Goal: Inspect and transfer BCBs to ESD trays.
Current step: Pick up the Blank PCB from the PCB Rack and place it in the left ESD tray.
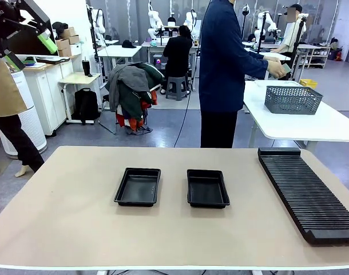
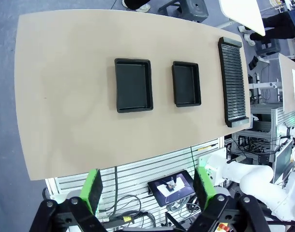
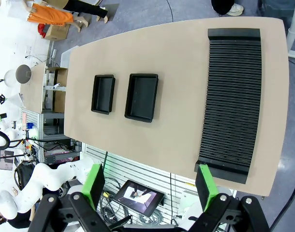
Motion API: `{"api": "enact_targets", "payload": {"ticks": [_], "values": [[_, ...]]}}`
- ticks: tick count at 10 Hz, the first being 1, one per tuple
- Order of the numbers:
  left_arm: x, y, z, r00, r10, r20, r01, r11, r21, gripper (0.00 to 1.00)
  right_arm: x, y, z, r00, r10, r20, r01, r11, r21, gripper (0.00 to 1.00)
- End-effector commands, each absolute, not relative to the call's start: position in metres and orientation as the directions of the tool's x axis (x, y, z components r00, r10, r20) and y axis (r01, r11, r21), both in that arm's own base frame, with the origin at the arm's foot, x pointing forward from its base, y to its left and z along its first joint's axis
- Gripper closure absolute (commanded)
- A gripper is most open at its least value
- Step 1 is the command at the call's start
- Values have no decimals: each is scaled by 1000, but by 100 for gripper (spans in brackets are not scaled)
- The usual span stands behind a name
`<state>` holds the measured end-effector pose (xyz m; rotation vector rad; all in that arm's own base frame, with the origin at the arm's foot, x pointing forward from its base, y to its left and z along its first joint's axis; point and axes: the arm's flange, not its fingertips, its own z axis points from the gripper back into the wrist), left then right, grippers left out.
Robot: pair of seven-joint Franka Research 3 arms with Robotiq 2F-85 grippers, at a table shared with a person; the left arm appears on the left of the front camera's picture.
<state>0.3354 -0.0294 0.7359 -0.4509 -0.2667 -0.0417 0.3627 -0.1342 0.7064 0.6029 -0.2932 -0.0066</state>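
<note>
Left gripper (image 2: 148, 187) and right gripper (image 3: 150, 185) hovering high, jaws wide apart, empty; left tray (image 1: 138, 187) sitting nearer the former, right tray (image 1: 207, 188) the latter.

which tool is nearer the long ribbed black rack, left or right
Right. The right tool hangs off the table's near edge, close to the rack's end; the left tool hangs opposite the trays, farther off.

Grey floor (image 1: 180, 129), white worktables (image 1: 334, 123), coat-draped chair (image 1: 131, 91), dark stool (image 1: 175, 87)
</note>
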Motion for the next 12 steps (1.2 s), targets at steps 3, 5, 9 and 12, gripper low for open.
{"api": "enact_targets", "payload": {"ticks": [3, 5, 9, 12], "values": [[334, -29, 736, 964, 21, 267, 99, 900, -425, 0, 363, -134, 706, 959, -91, 270, -79, 825, 560, 0], [334, -29, 736, 964, 21, 267, 99, 900, -425, 0, 363, -134, 706, 959, -91, 270, -79, 825, 560, 0], [334, -29, 736, 964, 21, 267, 99, 900, -425, 0, 363, -134, 706, 959, -91, 270, -79, 825, 560, 0], [334, -29, 736, 964, 21, 267, 99, 900, -425, 0, 363, -134, 706, 959, -91, 270, -79, 825, 560, 0]]}}
